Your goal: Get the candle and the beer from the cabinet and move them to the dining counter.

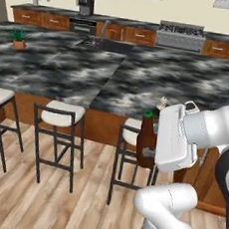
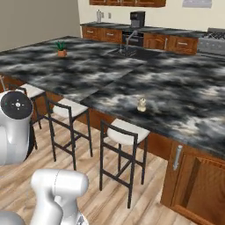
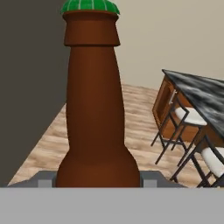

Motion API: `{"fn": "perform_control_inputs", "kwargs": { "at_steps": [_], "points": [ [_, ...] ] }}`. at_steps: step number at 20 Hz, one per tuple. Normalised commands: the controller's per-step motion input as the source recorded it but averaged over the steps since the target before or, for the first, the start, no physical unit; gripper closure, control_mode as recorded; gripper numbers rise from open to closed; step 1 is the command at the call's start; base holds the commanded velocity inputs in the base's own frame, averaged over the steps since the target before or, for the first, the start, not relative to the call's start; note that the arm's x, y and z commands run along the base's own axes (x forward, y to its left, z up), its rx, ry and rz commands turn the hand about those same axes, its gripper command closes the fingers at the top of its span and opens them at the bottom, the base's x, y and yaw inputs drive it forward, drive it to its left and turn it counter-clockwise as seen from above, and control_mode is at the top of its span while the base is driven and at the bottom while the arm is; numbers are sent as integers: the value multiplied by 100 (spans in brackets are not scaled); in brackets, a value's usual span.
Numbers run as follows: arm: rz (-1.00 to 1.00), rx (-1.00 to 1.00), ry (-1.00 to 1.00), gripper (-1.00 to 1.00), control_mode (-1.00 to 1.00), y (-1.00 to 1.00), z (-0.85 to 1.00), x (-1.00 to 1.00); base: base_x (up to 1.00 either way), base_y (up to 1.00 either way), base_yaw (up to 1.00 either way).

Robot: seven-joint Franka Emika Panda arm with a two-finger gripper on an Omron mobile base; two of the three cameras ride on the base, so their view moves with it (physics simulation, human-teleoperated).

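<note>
Beer (image 1: 146,140) stands upright in the gripper (image 1: 150,153), held in the air in front of the dining counter (image 1: 154,85), beside a stool (image 1: 129,133) and above the level of the marble top. In the hand view the brown bottle (image 3: 94,113) rises between the two finger tips, with its green cap at the top, and the jaws are closed on its lower body, partly open only as wide as the glass. The candle (image 2: 141,104) already sits on the dining counter (image 2: 176,92), near the front edge, above a stool (image 2: 125,132). A small potted plant (image 2: 61,48) stands far back on the same top, well apart from the candle.
</note>
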Motion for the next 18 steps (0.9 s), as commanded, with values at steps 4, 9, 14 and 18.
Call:
{"fn": "perform_control_inputs", "kwargs": {
  "at_steps": [4, 9, 14, 18],
  "points": [
    [0, 0, 0, 100, 100, 0, 0, 0, 76, 82, -44],
    [0, 0, 0, 100, 100, 0, 0, 0, 76, 81, -44],
    [0, 0, 0, 100, 100, 0, 0, 0, 76, 78, -44],
    [0, 0, 0, 100, 100, 0, 0, 0, 73, 64, -42]
  ]
}}
